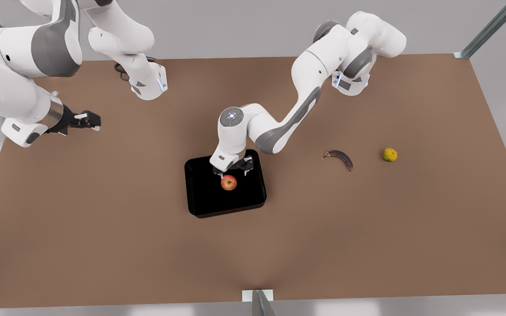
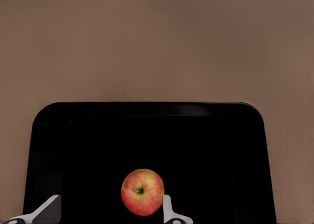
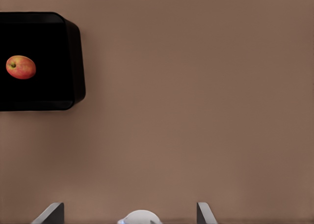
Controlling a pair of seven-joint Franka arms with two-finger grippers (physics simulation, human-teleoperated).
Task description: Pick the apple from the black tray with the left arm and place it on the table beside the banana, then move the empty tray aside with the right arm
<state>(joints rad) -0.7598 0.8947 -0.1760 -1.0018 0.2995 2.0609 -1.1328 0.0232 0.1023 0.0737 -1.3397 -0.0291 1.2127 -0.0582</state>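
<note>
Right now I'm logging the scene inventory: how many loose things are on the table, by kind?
Apple: 1, in the tray
Banana: 1
Yellow-green citrus fruit: 1
Black tray: 1
Total: 4

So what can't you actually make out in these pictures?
- Front view: the left gripper covers part of the black tray, so any contact with the apple is unclear.
- Left wrist view: the picture's edge cuts off most of each fingertip.
- Front view: the banana is too small for detail.
- The right gripper waits.
</note>
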